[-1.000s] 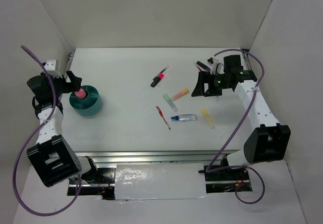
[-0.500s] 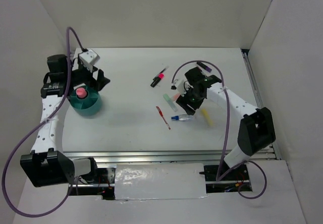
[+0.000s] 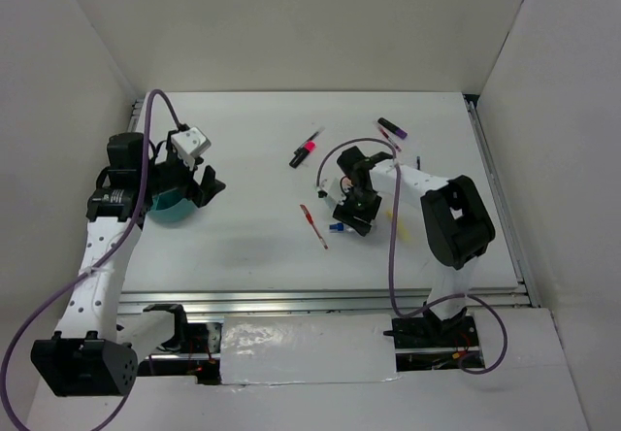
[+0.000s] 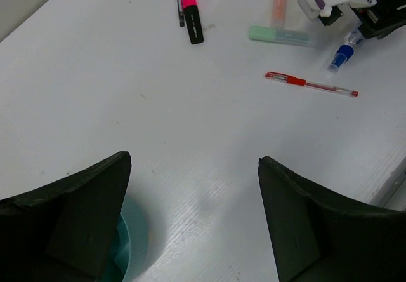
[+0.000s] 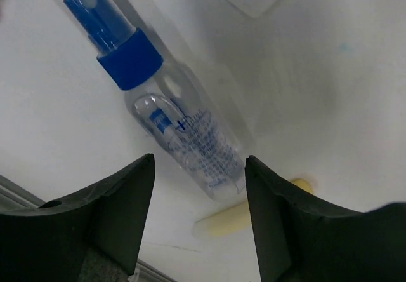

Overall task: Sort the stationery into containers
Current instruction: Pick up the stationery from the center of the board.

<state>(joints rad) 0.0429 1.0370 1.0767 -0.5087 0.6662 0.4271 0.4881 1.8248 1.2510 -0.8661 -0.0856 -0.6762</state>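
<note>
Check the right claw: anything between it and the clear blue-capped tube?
Nothing visible. The right claw hangs open directly over the blue-capped tube, one finger on each side of it. A yellow highlighter lies just past the tube's base, not over it.

This is a robotics lab cell, a test rig rather than a home, shop or office. My two white-and-black jointed arms, left (image 3: 97, 266) and right (image 3: 456, 222), stand at a bare aluminium rail (image 3: 291, 300) that edges the table nearest my bases. Ahead of them lies a plain white tabletop (image 3: 243, 159), boxed in by blank white panels (image 3: 291, 23) beyond my reach and to either side of it. Purple cables (image 3: 392, 266) trail loose off my arms. Out in front of me, small props lie spread on the surface: a thin red pen (image 4: 311, 84), a pink-and-black highlighter (image 4: 192, 18) and a short round teal cup (image 4: 133, 241).
</note>
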